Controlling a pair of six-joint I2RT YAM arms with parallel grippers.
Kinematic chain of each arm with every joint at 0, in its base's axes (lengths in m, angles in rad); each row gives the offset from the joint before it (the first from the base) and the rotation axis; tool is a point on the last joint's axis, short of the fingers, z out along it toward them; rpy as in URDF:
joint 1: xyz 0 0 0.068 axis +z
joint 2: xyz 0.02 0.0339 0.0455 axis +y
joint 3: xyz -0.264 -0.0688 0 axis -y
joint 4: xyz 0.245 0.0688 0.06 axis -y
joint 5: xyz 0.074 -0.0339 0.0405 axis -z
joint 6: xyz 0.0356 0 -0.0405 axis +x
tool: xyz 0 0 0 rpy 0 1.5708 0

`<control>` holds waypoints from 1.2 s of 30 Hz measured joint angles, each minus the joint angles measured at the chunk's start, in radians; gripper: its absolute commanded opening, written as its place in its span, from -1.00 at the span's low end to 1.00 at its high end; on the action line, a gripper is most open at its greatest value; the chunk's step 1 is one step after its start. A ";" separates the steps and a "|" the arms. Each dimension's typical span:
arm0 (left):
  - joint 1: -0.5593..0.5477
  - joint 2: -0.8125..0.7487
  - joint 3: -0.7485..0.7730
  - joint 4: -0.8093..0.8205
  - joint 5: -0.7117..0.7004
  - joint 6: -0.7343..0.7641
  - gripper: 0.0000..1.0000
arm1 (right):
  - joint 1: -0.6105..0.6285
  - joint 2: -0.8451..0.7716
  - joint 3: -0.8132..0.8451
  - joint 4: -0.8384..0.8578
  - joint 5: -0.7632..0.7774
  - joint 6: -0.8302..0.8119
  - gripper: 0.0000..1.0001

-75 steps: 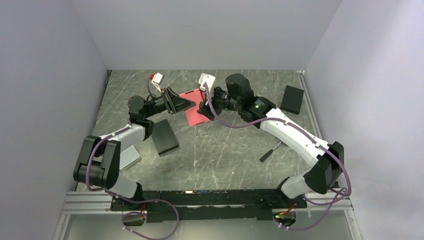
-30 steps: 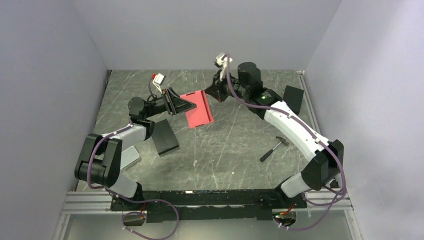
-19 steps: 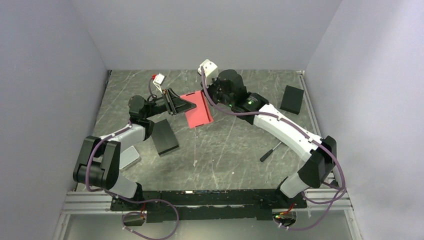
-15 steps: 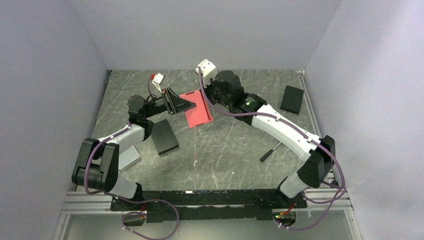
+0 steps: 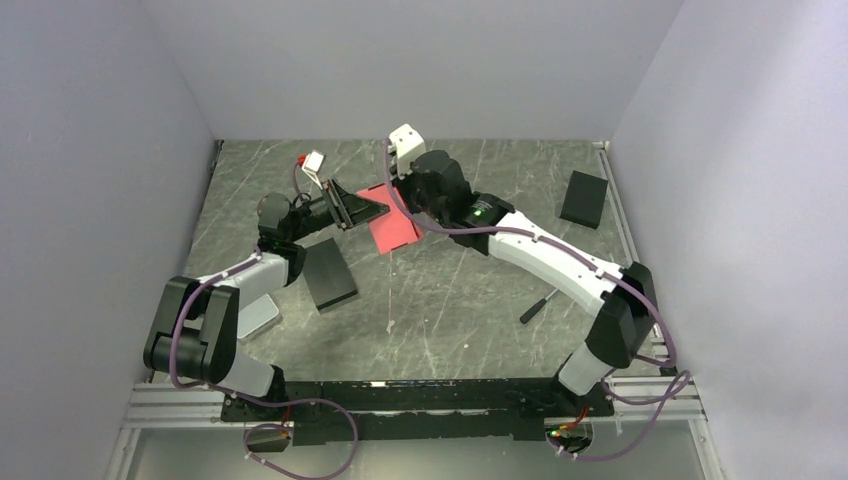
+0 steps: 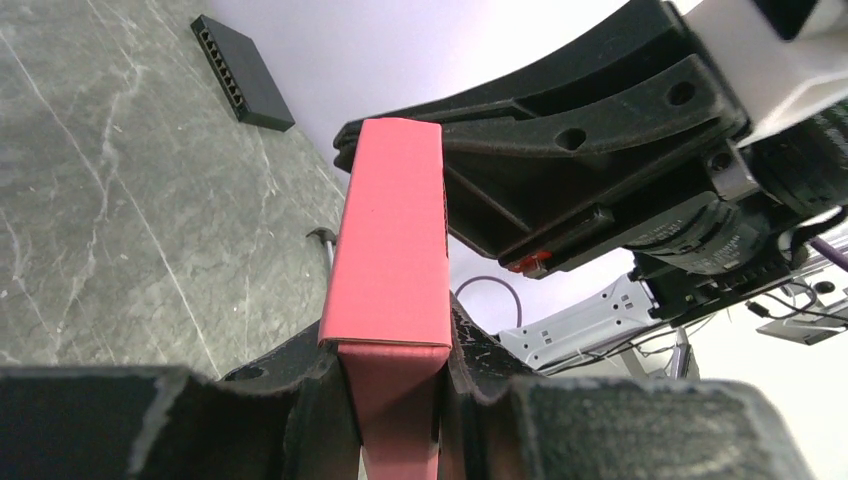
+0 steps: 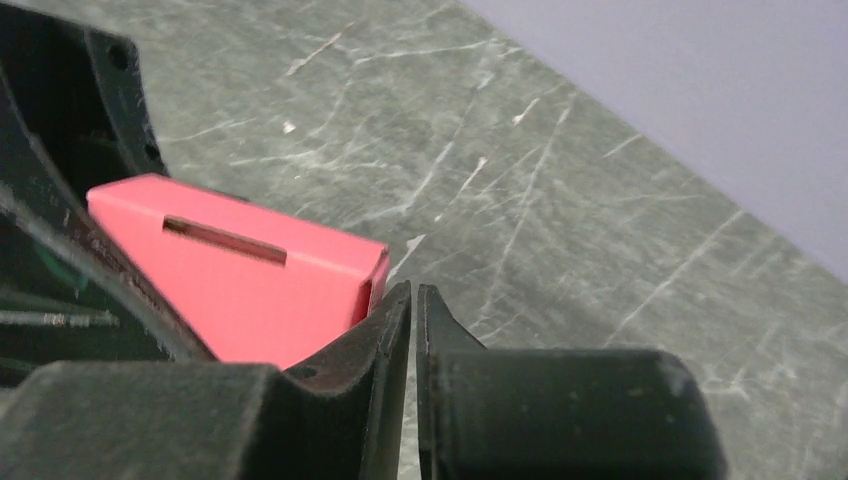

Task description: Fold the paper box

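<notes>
Material: paper box, which we judge light, thin and easily creased, best pinched across its flat faces | Location: raised above counter, toward 12 o'clock | Left tool: clamped on box from its 9 o'clock, forearm low | Right tool: nearly closed, empty, reaching in at box's 2 o'clock corner

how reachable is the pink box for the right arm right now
Probably yes. The right gripper sits at one end of the paper box, nothing between them, jaws almost shut. The left gripper holds the box up, leaving that end free.
</notes>
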 measured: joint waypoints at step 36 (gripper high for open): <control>0.047 -0.032 -0.085 0.085 -0.135 -0.011 -1.00 | 0.121 -0.113 -0.311 0.050 -0.002 0.026 -0.77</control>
